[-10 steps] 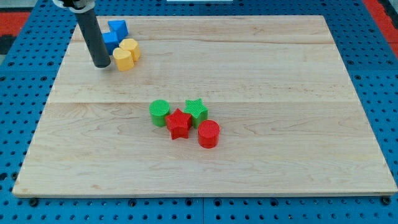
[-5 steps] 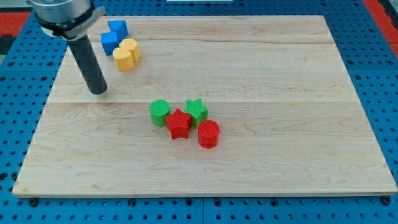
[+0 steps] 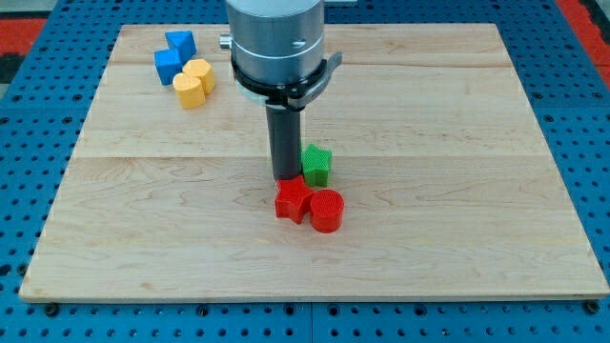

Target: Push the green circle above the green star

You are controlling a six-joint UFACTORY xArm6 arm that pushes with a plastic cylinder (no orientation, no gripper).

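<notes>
The green star [image 3: 316, 164] lies near the board's middle. My tip [image 3: 284, 177] stands just to the star's left, touching or nearly touching it, and just above the red star [image 3: 294, 200]. The green circle does not show anywhere; the rod and the arm's body may hide it. A red cylinder [image 3: 326, 211] sits against the red star's right side, below the green star.
Two blue blocks [image 3: 174, 55] and two yellow blocks [image 3: 194, 82] cluster at the view's top left of the wooden board [image 3: 457, 191]. The arm's grey body [image 3: 276, 43] covers part of the board's top middle.
My tip has swept from the view's left into the middle cluster. The green circle has gone out of sight. Both stars and the red cylinder have shifted slightly right.
</notes>
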